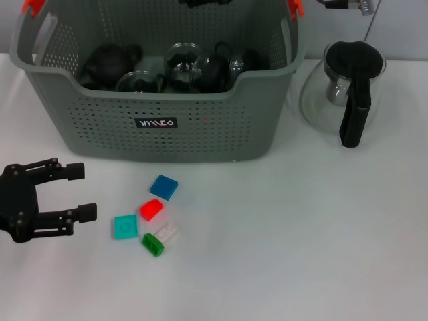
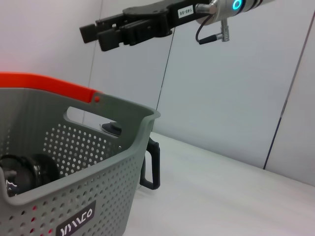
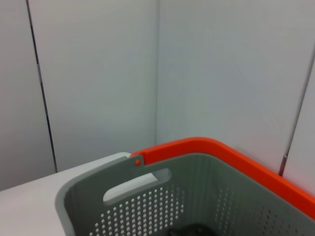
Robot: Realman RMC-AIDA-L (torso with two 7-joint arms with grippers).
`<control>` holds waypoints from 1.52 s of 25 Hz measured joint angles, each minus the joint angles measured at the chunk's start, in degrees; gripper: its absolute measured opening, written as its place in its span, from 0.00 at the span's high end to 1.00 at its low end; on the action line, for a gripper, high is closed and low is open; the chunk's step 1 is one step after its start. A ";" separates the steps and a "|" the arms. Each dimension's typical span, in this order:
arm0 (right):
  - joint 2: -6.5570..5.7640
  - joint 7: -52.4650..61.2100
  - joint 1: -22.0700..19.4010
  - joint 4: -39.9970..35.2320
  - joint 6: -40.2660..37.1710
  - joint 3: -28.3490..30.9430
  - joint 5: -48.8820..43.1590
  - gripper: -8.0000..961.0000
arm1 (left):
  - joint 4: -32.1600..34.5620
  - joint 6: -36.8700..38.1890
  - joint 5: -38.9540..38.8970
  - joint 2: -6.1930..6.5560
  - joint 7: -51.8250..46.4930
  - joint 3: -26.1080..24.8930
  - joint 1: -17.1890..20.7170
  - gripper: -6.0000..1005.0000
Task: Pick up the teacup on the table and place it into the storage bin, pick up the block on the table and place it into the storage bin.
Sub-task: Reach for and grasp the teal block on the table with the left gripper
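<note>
The grey-green storage bin (image 1: 200,134) stands at the back of the white table. Inside it, glass teacups (image 1: 182,59) lie among dark teapots (image 1: 107,61). Several small blocks sit on the table in front of the bin: blue (image 1: 164,186), red (image 1: 151,209), teal (image 1: 125,227), white (image 1: 167,233) and green (image 1: 152,245). My left gripper (image 1: 79,191) is low over the table, left of the blocks and apart from them, open and empty. In the left wrist view my right gripper (image 2: 98,35) hangs high above the bin (image 2: 113,162), holding nothing that I can see.
A glass carafe (image 1: 344,87) with a black handle stands right of the bin. The bin's orange handle clips (image 1: 33,7) stick up at its corners. Bare white table lies right of the blocks and along the front.
</note>
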 joint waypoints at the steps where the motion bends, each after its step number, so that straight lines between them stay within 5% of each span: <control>1: 0.04 0.00 -0.56 -0.96 -0.08 -0.31 0.23 0.36 | 0.00 0.02 0.00 0.01 0.00 0.00 -0.05 0.17; 3: 0.09 -0.41 -2.23 -3.15 -0.23 -1.46 1.52 0.28 | -0.02 0.04 0.00 0.03 0.00 0.00 -0.18 0.17; 5: 0.08 -2.19 -4.71 -5.46 -0.47 -3.27 4.36 0.06 | -0.03 0.04 0.00 0.02 0.05 0.01 -0.26 0.17; 17: -0.10 -12.54 -17.06 -11.96 -2.78 -10.35 17.03 0.07 | -0.12 0.11 -0.09 0.27 -0.01 -2.52 -0.65 0.17; 22: -0.24 -14.50 -17.58 -12.34 -11.83 -7.84 17.03 0.07 | -1.89 0.51 -0.09 0.73 -2.38 -2.98 -0.61 0.17; 38: -0.31 -15.92 -16.18 -10.84 -33.19 -4.53 13.67 0.08 | -7.81 -0.56 2.56 -1.37 -5.11 1.35 -1.45 0.17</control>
